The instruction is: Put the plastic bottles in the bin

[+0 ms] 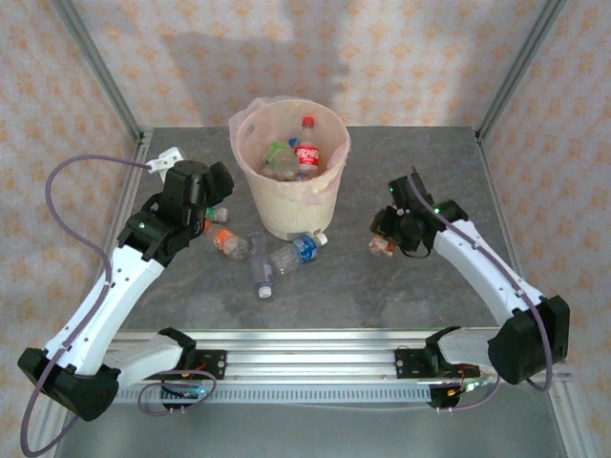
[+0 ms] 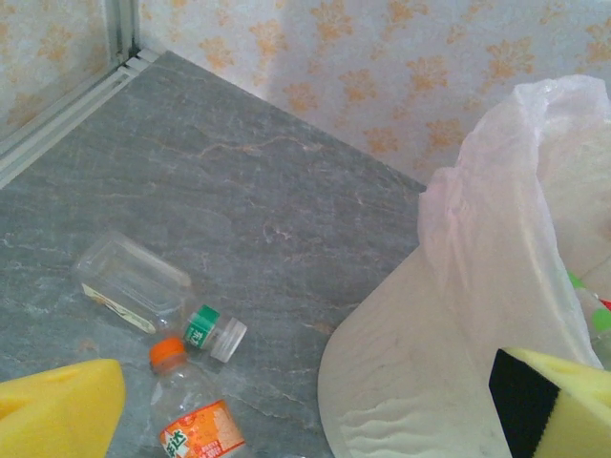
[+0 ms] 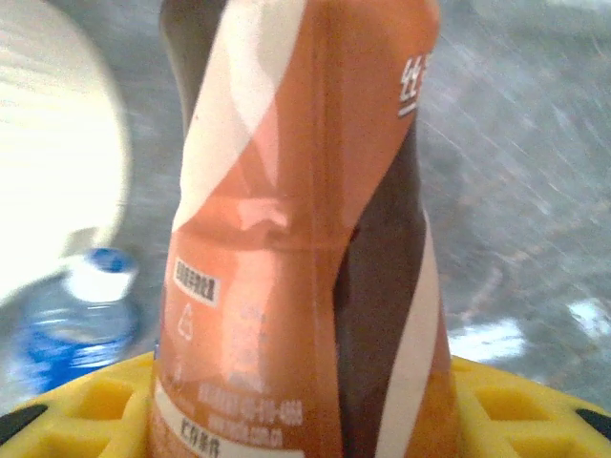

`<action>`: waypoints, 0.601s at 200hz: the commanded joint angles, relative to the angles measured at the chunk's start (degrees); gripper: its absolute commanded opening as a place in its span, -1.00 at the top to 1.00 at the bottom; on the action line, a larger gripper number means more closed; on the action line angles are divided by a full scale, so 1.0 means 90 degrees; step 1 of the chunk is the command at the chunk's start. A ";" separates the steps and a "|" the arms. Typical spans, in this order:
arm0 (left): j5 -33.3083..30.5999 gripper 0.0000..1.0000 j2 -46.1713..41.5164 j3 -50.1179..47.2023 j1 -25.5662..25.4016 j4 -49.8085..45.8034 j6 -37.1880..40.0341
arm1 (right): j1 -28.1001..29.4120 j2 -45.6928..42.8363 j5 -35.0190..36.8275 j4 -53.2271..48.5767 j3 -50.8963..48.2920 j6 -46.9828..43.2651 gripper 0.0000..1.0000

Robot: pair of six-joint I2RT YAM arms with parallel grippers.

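right arm (image 1: 477, 258) bent low, fingers (image 3: 86, 410) pinching an orange-labelled bottle (image 3: 305, 229).

Table (image 1: 401, 296): grey, stone-patterned.
Centre, far: bin (image 1: 283, 212), upright.
In front of the bin, lying down: green-cap bottle (image 2: 143, 286), orange-label bottle (image 1: 227, 242), blue-label bottle (image 1: 298, 252), clear bottle (image 1: 261, 278).
Right: brown-label bottle (image 1: 381, 246).
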 commanded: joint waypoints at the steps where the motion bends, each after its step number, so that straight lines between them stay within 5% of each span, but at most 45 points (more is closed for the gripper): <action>1: -0.0268 -1.00 -0.0187 -0.0036 0.0057 0.0116 -0.0067 | 0.0355 0.0118 0.0356 -0.0516 0.1171 -0.0270 0.08; 120: -0.0373 -1.00 -0.0436 -0.0164 0.0076 0.0145 -0.0097 | 0.1094 0.3197 -0.0464 -0.1160 0.7140 -0.1320 0.10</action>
